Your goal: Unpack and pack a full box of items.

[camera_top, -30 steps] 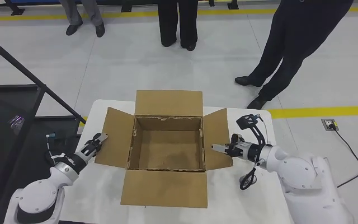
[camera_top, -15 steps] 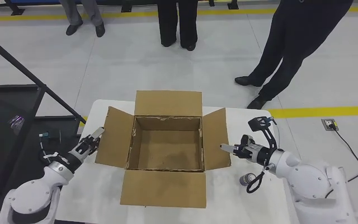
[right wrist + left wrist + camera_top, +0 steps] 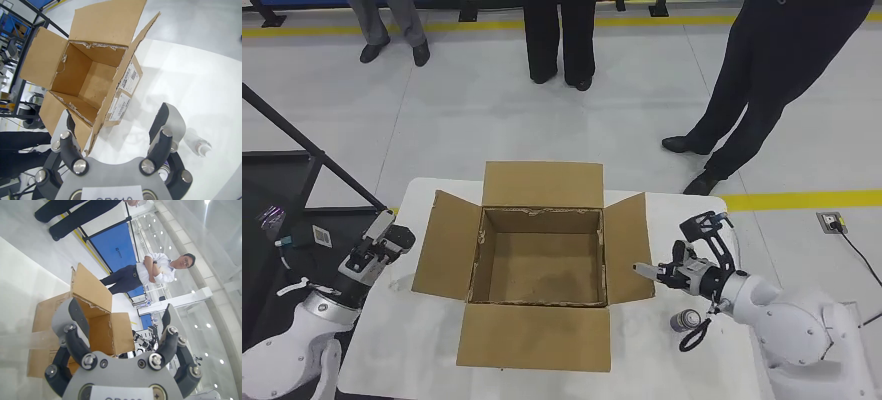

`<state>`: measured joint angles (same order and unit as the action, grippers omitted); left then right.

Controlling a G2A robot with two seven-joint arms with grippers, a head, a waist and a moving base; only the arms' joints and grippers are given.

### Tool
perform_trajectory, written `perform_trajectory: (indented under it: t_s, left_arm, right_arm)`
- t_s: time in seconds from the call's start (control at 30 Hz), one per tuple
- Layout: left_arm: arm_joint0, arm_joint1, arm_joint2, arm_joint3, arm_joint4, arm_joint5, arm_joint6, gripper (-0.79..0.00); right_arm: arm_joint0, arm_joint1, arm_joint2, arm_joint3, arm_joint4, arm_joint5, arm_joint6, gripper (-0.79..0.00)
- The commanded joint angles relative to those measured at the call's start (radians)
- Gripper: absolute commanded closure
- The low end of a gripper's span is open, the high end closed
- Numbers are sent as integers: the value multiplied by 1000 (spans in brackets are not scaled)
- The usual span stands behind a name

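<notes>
An open cardboard box (image 3: 542, 186) sits in the middle of a white tabletop (image 3: 642, 350). All four flaps are folded outward and the inside is bare down to the brown floor.

The left gripper (image 3: 382, 234) hangs off the box's left flap, apart from it and raised above the tabletop. In the left wrist view the left gripper (image 3: 121, 309) has its fingers spread wide with nothing between them, and the box (image 3: 98, 330) lies ahead of it.

The right gripper (image 3: 642, 270) is on the opposite side, its tips just beside the edge of the box's right flap. In the right wrist view the right gripper (image 3: 116, 113) is also spread wide and empty, looking into the box (image 3: 88, 79) over that flap.

Two small items rest on the tabletop on the box's right side, farther from the box than the right gripper's tips. One is a small can (image 3: 679, 321), which appears to stand upright, tucked close under the right wrist (image 3: 163, 171). The other is a pale bottle (image 3: 200, 146) just beyond it, which seems to lie on its side.

With the box empty, unpacking looks finished and packing would follow. Both items lie behind the right gripper, not ahead of it, so that arm would likely have to draw away from the box and turn downward. It is far nearer to them than the left arm, which has the whole box between.
</notes>
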<state>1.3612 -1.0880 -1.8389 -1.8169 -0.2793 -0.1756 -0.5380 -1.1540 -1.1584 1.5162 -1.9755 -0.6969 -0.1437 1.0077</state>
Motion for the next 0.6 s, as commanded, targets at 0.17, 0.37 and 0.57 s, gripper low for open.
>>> perform_trajectory:
  t_s: [0.17,0.37,0.57]
  left_arm:
    - [19,-2,1,10,-52,-41,-11,-785]
    - [21,-1,0,12,-61,-41,-22,-785]
    - [21,-1,0,12,-61,-41,-22,-785]
  right_arm:
    - [-232,15,117,-176,-124,-26,-118,-785]
    - [-288,16,148,-191,-133,2,-124,-785]
    - [-287,16,146,-190,-139,-2,-126,-785]
